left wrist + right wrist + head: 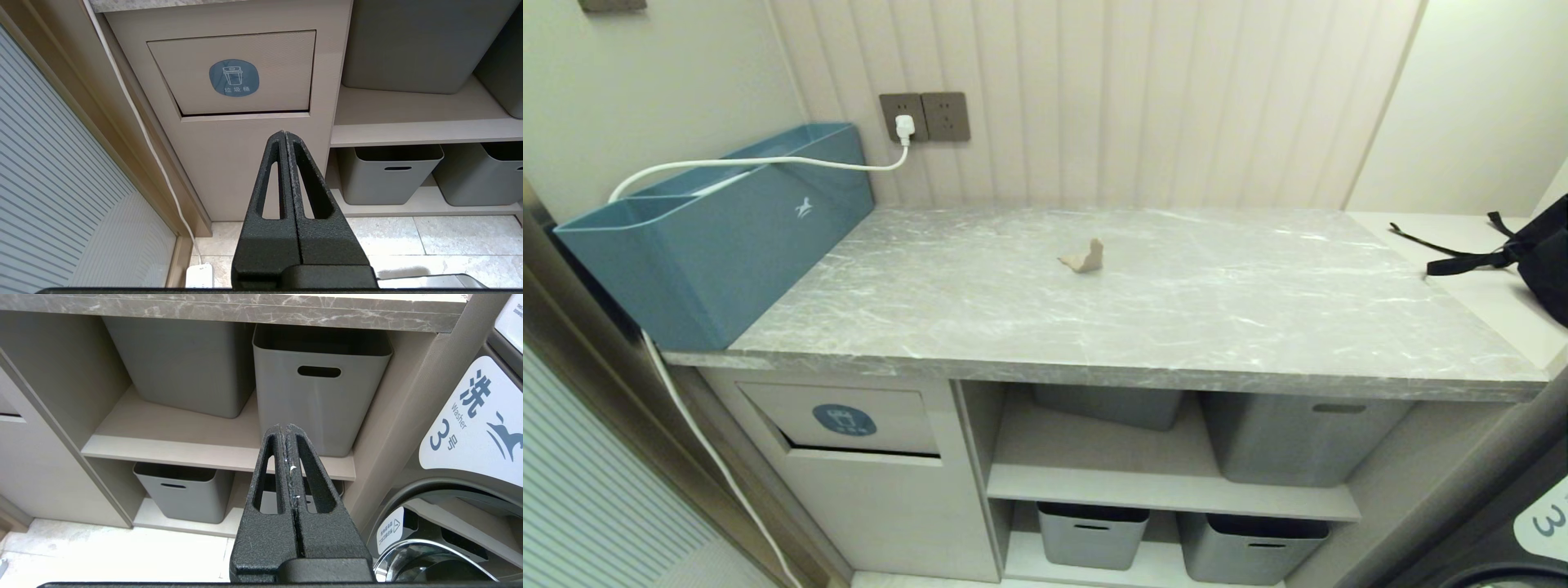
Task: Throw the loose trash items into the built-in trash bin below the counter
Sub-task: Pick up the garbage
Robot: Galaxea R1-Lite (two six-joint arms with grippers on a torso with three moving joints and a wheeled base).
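On the grey marble worktop I see one piece of loose trash, a small tan cardboard scrap, sitting alone near the middle of the slab, a little toward the far side. I cannot find the teal wad anywhere. At the left end of the worktop stands a blue plastic bin, with a white cable running over its top to a wall socket on the panelled wall behind. Off the right end, on a paler surface, lies a black strapped bag.

Below the worktop at the left is the trash bin, a beige cabinet front whose rectangular flap carries a blue oval sticker with a white bin icon. The flap's lower edge shows a dark gap. To the right of it are open shelves holding grey boxes with slot handles.

My left claw hangs low in front of the bin cabinet, below the flap, its two fingers pressed together with nothing between them. My right claw hangs low in front of the shelves, before a grey box on the upper shelf, fingers likewise pressed together and empty. A washer front stands at the right of the shelves.
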